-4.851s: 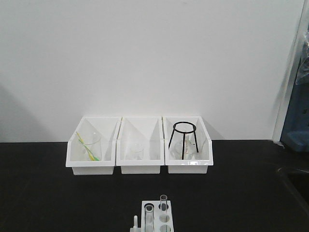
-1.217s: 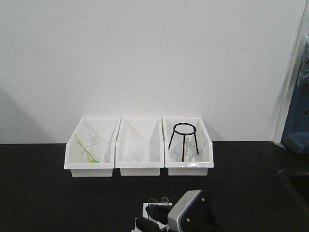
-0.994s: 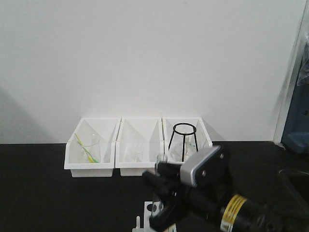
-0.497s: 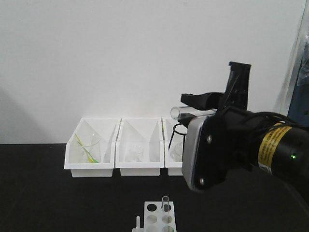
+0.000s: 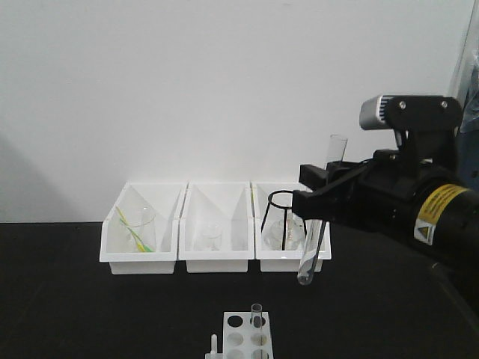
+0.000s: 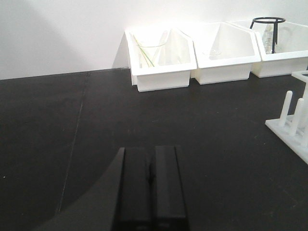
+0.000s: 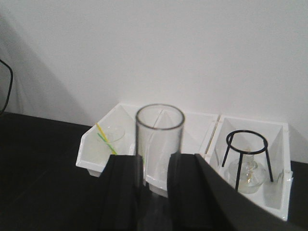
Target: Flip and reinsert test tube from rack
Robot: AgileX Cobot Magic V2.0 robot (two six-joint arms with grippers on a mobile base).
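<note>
My right gripper [image 5: 320,196] is shut on the clear test tube [image 5: 307,258] and holds it high above the black table, right of the rack. The tube stands almost upright, open rim up and round bottom down, leaning slightly. In the right wrist view the tube [image 7: 159,139] sits between the two black fingers with its open rim towards the camera. The white rack [image 5: 241,340] stands at the bottom edge with a second tube [image 5: 256,315] upright in a back hole. My left gripper [image 6: 150,156] is shut and empty, low over the table, left of the rack [image 6: 294,126].
Three white bins stand in a row against the back wall: the left bin [image 5: 142,258] holds a beaker with a green-yellow stick, the middle bin [image 5: 217,258] a small beaker, the right bin [image 5: 273,258] a black wire tripod [image 5: 284,213] over a flask.
My right arm came in over the rack, took one tube and lifted it out. It then swung the tube from lying level to nearly upright and moved to the right.
</note>
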